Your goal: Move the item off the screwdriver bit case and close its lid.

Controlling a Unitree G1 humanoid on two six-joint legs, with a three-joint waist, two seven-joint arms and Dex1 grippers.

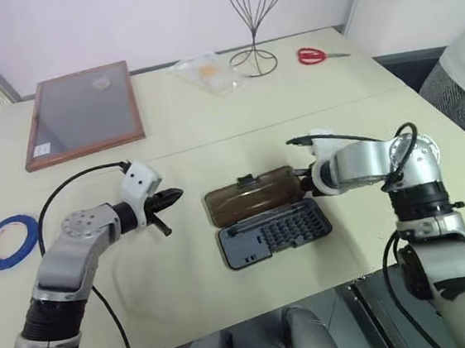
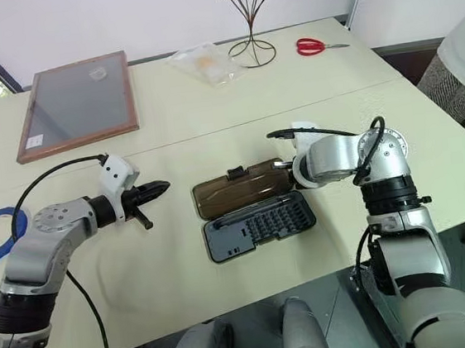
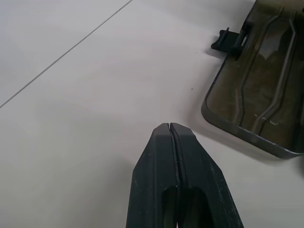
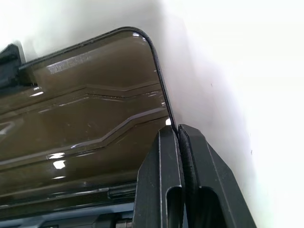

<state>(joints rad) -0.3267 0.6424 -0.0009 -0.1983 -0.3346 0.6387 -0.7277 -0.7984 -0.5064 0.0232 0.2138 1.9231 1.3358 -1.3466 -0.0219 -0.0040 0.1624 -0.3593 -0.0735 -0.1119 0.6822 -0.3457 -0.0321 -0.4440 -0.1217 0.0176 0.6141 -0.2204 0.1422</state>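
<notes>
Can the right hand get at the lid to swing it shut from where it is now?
Probably yes: the right hand, fingers shut, already sits at the open lid's right edge, and nothing lies between them or on the case.

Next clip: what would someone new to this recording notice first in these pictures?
The open screwdriver bit case at mid-table, its smoky-brown lid laid flat behind the grey tray. The right tool is shut on the lid's right edge, while the left tool, shut and empty, hovers left of the case. The blue tape ring lies at the table's far left edge.
</notes>
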